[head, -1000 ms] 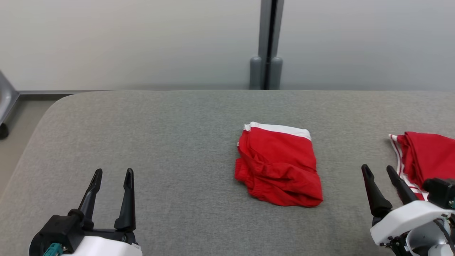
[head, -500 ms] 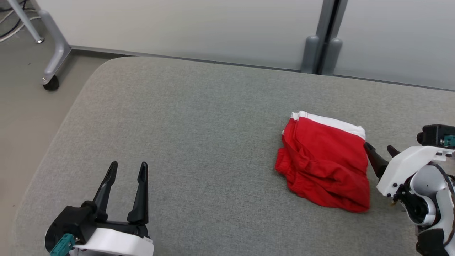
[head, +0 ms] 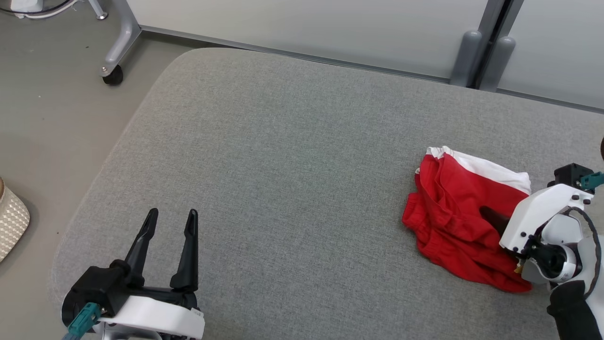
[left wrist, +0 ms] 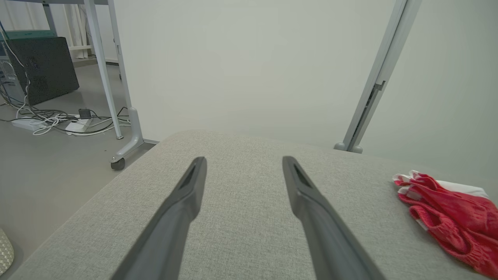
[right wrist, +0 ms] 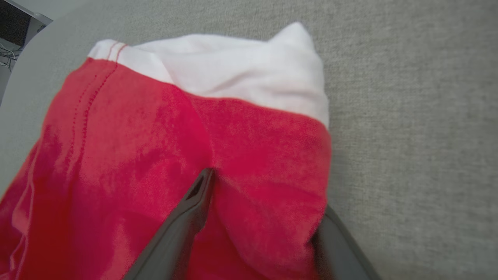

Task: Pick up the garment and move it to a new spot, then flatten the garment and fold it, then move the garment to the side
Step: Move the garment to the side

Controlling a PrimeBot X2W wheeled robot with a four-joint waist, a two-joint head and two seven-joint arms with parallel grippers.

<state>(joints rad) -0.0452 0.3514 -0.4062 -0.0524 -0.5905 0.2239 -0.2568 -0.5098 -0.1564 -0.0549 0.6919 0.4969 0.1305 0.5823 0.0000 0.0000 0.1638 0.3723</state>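
Observation:
The garment [head: 453,208] is red with a white band and lies folded and bunched at the right of the grey padded table [head: 283,165]. My right gripper [head: 500,213] is at its right edge, jaws open. In the right wrist view one finger [right wrist: 194,202] rests on top of the red garment [right wrist: 136,136], and the other finger [right wrist: 338,241] is partly tucked under the edge. My left gripper [head: 172,213] hovers open and empty over the table's near left. The left wrist view shows the left gripper [left wrist: 244,160], with the garment [left wrist: 447,206] far to the right.
The table's rounded left edge drops to the floor. A metal frame leg on a caster [head: 113,71] stands at the far left. A woven basket [head: 12,222] sits at the left edge. A pale partition with a grey post [head: 481,61] runs behind, and cables [left wrist: 50,122] lie on the floor.
The head camera has swung left, shifting the whole picture. My right gripper has moved from beside the garment onto its right edge, and the cloth there is now bunched. The left gripper stays open.

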